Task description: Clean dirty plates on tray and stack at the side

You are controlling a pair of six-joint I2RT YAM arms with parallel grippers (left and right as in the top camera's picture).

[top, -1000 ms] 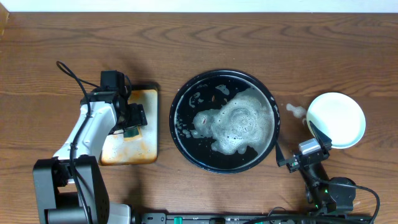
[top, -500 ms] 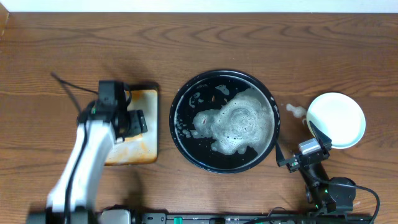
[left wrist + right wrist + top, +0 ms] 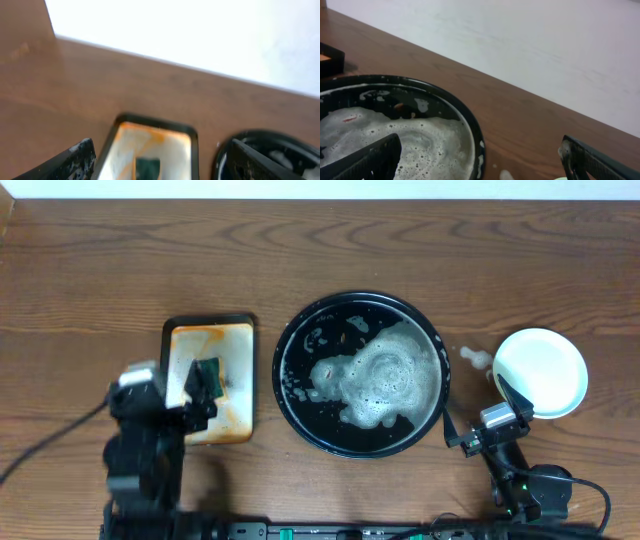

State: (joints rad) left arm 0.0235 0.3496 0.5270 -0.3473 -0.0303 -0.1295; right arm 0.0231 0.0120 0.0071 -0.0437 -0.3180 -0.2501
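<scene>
Left gripper point(image 3: 161, 150): jaws spread, empty, lower left, at near edge of stained rectangular pan point(image 3: 235, 340) holding green sponge point(image 3: 210, 372). Right gripper point(image 3: 480, 145): spread, empty, lower right. Centre: black tray point(image 3: 279, 370), foam point(image 3: 385, 375) inside. Pale plate point(image 3: 540, 373) just right of tray.

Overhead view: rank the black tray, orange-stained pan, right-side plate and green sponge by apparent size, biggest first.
1. black tray
2. orange-stained pan, though its lower part is partly covered
3. plate
4. green sponge
</scene>
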